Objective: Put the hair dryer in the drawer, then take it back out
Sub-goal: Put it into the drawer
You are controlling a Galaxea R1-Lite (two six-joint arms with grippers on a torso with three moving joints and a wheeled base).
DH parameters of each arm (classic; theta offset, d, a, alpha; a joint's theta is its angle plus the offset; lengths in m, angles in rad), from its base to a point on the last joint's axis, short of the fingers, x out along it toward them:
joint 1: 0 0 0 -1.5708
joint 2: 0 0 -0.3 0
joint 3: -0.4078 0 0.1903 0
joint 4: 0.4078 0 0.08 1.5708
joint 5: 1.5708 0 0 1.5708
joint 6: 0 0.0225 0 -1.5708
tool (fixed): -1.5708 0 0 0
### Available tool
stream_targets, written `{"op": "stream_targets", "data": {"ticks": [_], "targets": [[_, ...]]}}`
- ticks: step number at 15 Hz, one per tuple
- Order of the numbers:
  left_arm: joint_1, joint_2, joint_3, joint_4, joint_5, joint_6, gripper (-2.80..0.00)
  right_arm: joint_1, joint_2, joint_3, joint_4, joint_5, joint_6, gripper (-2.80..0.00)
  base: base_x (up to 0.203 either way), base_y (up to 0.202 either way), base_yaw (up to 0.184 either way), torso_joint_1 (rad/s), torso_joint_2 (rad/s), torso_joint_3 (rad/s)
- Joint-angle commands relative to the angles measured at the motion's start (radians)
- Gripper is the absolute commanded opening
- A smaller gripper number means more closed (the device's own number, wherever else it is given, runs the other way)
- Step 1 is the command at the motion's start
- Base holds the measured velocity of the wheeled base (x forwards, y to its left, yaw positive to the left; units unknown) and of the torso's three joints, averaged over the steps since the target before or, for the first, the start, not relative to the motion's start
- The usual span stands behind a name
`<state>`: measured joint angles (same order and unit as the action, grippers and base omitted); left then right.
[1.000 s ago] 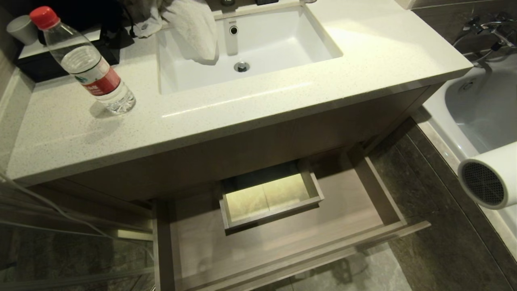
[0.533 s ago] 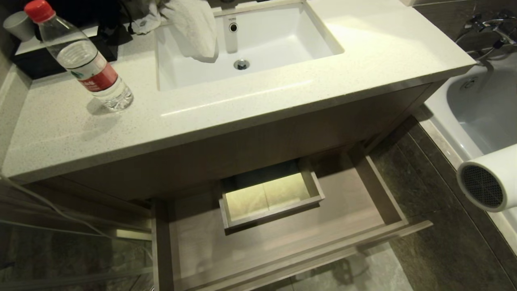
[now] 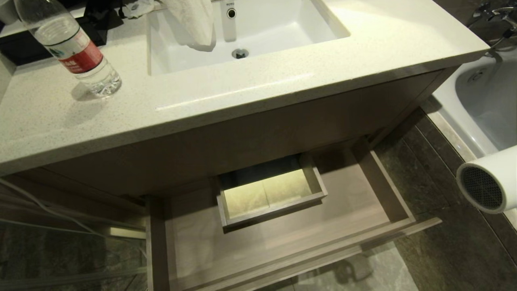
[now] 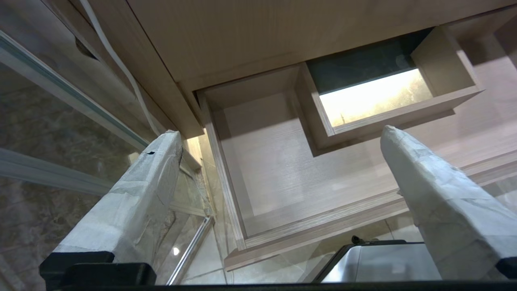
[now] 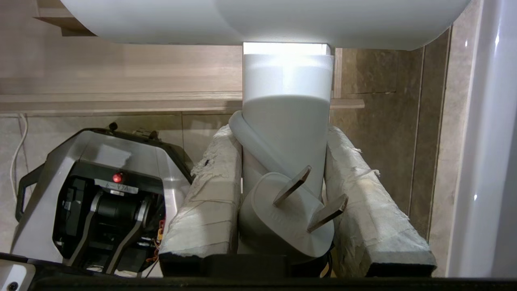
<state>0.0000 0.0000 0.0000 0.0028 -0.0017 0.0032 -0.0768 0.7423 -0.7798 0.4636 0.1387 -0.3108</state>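
White hair dryer (image 3: 486, 184) half cut off at frame edge

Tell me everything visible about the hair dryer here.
The hair dryer is white, smooth plastic, with a short barrel ending in a round dark grille. It hangs in the air right of the open drawer, over dark floor, barrel roughly level. The right tool clamps its handle, with the plug pressed against it.

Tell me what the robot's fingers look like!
Each gripper has two long, chunky fingers wrapped in wrinkly white tape, like bandages. The left fingers taper toward their tips and sit on black mounts. The right fingers look the same, with frayed tape edges and a black base.
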Motion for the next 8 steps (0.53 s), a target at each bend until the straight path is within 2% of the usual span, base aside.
{"op": "stream_targets", "data": {"ticks": [1,8], "targets": [[0.0,0.0,0.0,0.0,0.0,0.0,0.0,0.0,0.0,0.001,0.003,0.001,-0.002,-2.8,0.0,0.0,0.0,-0.188,0.38,0.201],[0.0,0.002,0.0,0.0,0.0,0.0,0.0,0.0,-0.017,0.02,0.006,0.001,-0.004,-2.8,0.0,0.0,0.0,-0.234,0.51,0.273]]}}
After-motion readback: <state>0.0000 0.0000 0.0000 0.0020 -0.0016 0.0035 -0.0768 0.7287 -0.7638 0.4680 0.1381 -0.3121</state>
